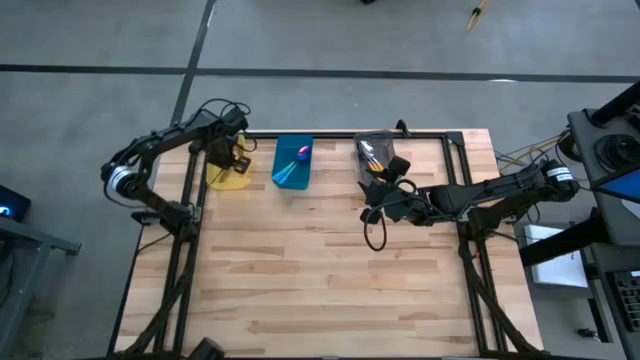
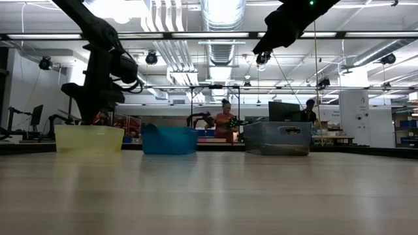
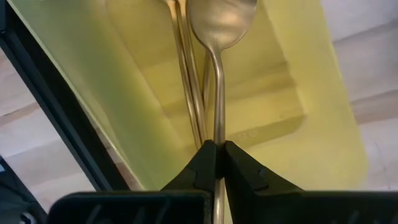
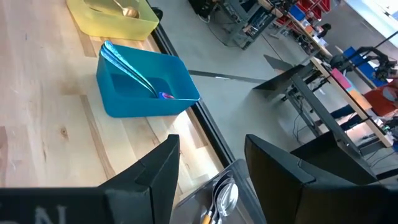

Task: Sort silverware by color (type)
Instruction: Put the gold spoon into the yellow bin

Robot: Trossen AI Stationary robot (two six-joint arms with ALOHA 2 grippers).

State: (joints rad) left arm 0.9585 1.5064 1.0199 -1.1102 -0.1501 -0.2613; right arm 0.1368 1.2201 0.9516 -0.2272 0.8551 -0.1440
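Three bins stand in a row along the far edge of the table [image 1: 330, 270]. Over the far left corner, the left gripper [image 3: 216, 163] hangs above the yellow bin [image 1: 229, 175]; its jaws are pressed together on the thin handle of a gold spoon [image 3: 219, 37], whose bowl points down into the bin. More thin gold spoons [image 3: 186, 81] lie on the bin floor beneath it. The low view shows the left arm standing directly over this bin. Just beside it, toward the middle of the far edge, the blue bin [image 1: 293, 163] holds the purple spoons with teal handles [image 4: 134, 71], which lean together against one inner wall with their bowls at the bin floor. Further right along the far edge, the grey bin [image 1: 372, 155] holds the silver spoons with orange handles [image 4: 222, 198]. The right gripper [image 4: 211, 165] hovers above this grey bin, raised clear of it, with its jaws standing well apart. Nothing is held between them and they touch no spoon or bin.
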